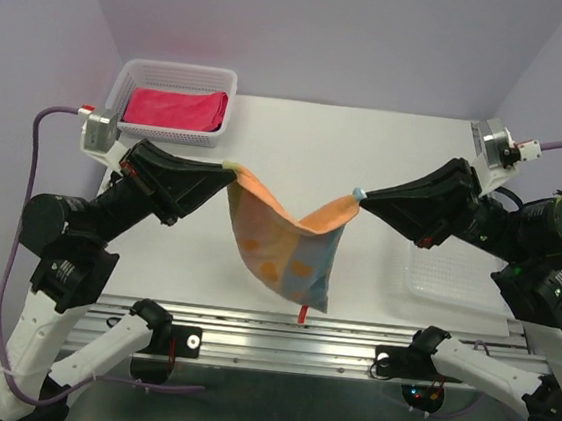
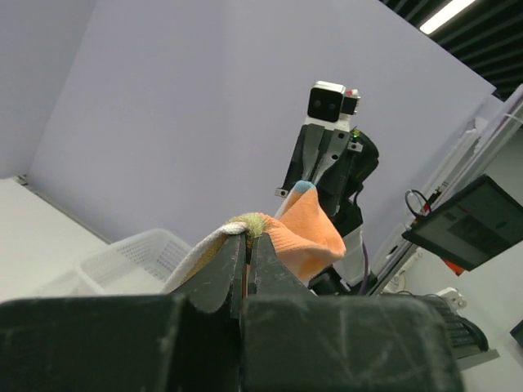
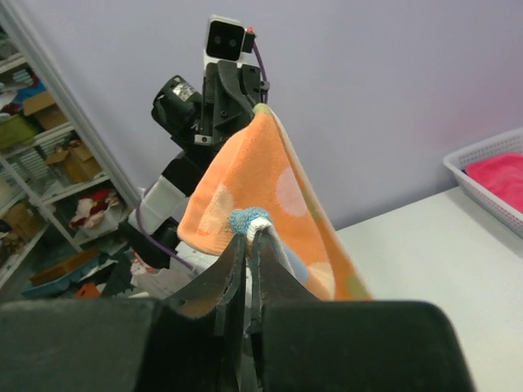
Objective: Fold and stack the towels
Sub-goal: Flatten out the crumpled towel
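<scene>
A patterned towel (image 1: 292, 247) in orange, light blue and white hangs in the air between my two grippers, sagging in the middle, its lower corner near the table's front edge. My left gripper (image 1: 227, 168) is shut on its left top corner, seen in the left wrist view (image 2: 248, 237) with the towel (image 2: 306, 233) beyond it. My right gripper (image 1: 360, 196) is shut on the right top corner, seen in the right wrist view (image 3: 250, 234) with the towel (image 3: 245, 175) hanging behind. A pink-red towel (image 1: 176, 108) lies folded in a basket. The purple towel is out of view.
A white mesh basket (image 1: 134, 74) stands at the back left and holds the pink-red towel. A second white basket (image 1: 454, 289) sits at the right, under the right arm. The white table (image 1: 319, 134) ends at a metal rail at the front.
</scene>
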